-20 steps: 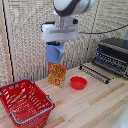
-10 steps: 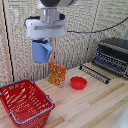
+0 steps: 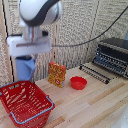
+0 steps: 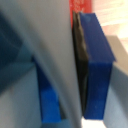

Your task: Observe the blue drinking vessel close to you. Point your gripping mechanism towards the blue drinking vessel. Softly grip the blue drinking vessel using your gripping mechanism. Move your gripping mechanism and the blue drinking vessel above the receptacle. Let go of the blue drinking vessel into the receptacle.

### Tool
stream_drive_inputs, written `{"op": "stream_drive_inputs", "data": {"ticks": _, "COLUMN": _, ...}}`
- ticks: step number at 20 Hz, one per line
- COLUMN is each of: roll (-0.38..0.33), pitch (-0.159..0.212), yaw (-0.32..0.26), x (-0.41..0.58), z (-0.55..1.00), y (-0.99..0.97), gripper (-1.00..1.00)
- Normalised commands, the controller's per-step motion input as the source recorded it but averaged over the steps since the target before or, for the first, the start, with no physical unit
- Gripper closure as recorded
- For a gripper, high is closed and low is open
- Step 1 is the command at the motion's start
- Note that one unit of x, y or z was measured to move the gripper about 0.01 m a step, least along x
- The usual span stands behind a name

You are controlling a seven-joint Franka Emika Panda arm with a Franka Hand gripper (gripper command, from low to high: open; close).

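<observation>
Cup: I see the cup [image 3: 26,66] hanging under the gripper [image 3: 27,59], clear of the table, over the far edge of the basket on the exterior view's left; in the wrist view its pale blue-grey wall [image 4: 47,65] fills most of the picture, blurred

Gripper: I read it as closed down on the cup; the wrist view shows a dark-blue finger [image 4: 95,75] pressed against the cup wall, with a second blue finger [image 4: 49,97] on the other side; the white block of the gripper sits just above the cup in the exterior view

Arm: the bulky white arm [image 3: 40,12] rises above the gripper at the exterior view's upper left; it is blurred

Basket: the red basket [image 3: 24,102] stands on the table at the exterior view's lower left, below and slightly nearer the camera than the cup; its blue-grey handle [image 3: 37,112] lies along the near rim; I cannot tell whether anything is inside

Box: a red-and-yellow box [image 3: 56,74] stands upright, beside the basket's far right corner

Bowl: a small red bowl [image 3: 78,82] sits just right of the box

Oven: a dark toaster oven [image 3: 112,55] at the exterior view's right, door open, with a cable [image 3: 95,35] from the gripper running up past it

Table: light wood [image 3: 90,107]
</observation>
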Motion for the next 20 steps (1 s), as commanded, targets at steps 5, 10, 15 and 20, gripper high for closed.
{"op": "stream_drive_inputs", "data": {"ticks": 5, "roll": -0.251, "pitch": 0.078, "yaw": 0.042, "x": 0.000, "z": -0.69, "y": 0.54, "gripper": 1.00}}
{"op": "stream_drive_inputs", "data": {"ticks": 10, "roll": -0.271, "pitch": 0.011, "yaw": 0.039, "x": 0.073, "z": -0.35, "y": 0.14, "gripper": 1.00}}
{"op": "stream_drive_inputs", "data": {"ticks": 15, "roll": -0.062, "pitch": -0.115, "yaw": 0.046, "x": 0.215, "z": -0.07, "y": 0.08, "gripper": -1.00}}
{"op": "stream_drive_inputs", "data": {"ticks": 20, "roll": -0.001, "pitch": -0.011, "yaw": 0.031, "x": 0.178, "z": 0.15, "y": 0.00, "gripper": -1.00}}
